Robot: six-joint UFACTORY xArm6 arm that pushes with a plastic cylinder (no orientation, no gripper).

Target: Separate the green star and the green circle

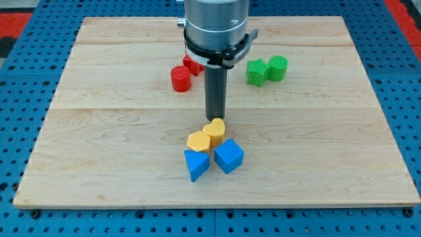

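Nearest the view's bottom sat two blue blocks on the wooden board [99, 164]: a blue triangle-like block [196, 164] and, just to its right and touching or nearly so, a blue cube [229, 156]. Directly behind them, toward the view's top, were two yellow blocks pressed together: a yellow hexagon-like block [198, 141] and a yellow heart [214, 131], the heart slightly farther and to the right.

My tip [215, 118] stood just behind the yellow heart, at or almost at its far edge; whether it touched could not be made out. The rod carries no jaws, so nothing can be said of how any stood.

Farther from the yellow heart, up and to the view's left, lay two red blocks: a red cylinder [181, 79] and another red block [193, 64] behind it, partly hidden by the arm's grey housing [216, 26], its shape unclear.

Up and to the right of the yellow heart, well apart from my tip, lay the two green blocks. The green star [256, 72] showed ribbed, notched sides; the green circle [278, 68] was a rounded, ridged cylinder just to its right. They sat touching, side by side.

Count: two blue, two yellow, two red, two green.
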